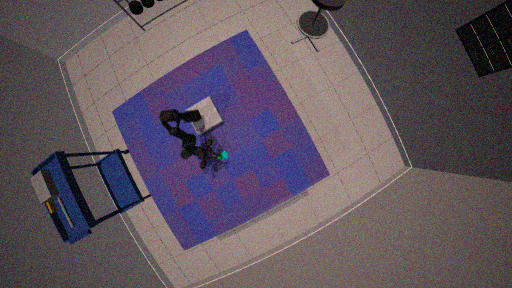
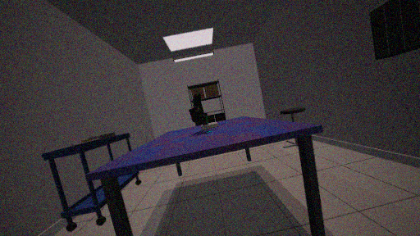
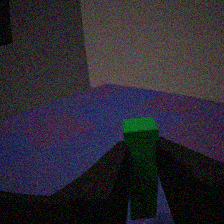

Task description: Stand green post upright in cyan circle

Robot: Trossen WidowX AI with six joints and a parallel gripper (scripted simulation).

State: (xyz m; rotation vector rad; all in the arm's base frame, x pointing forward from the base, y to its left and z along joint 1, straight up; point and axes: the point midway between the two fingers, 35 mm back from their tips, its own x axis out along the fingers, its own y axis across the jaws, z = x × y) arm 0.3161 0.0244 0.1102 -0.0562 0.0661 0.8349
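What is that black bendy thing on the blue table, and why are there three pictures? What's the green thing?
The black bendy thing is a robot arm. It stands on a blue and purple table. One picture looks straight down from the ceiling, one looks from low down in the room, and one comes from a camera on the arm's wrist. The arm's hand is squeezing a green post, a long block, between its two fingers. From above, the cyan circle on the table shows as a tiny bright speck. A blue cart stands beside the table.
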